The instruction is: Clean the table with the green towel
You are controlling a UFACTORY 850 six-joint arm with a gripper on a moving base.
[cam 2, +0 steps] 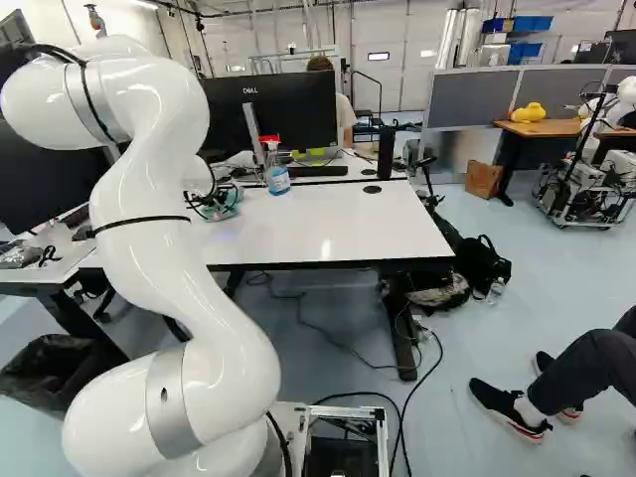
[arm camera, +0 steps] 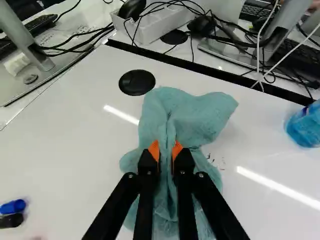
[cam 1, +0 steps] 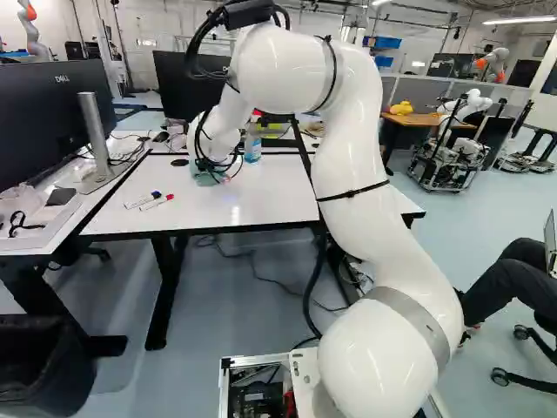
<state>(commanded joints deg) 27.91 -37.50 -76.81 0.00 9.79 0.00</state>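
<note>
With the jaws pinching a fold of the green towel (arm camera: 197, 117) down on the bench (arm camera: 75, 125), looks like wiping time.
I'd press lightly so the loose cloth spreads, then do short overlapping strokes across those dark specks (arm camera: 215, 159) just beside it, and stop shy of the blue bottle (arm camera: 306, 125), tbh easy to knock.

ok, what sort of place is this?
Likely a robotics lab with some office space: another robot on a wheeled frame stands across the room, a monitor stands beyond the white table, and a grey partition runs behind.
</note>
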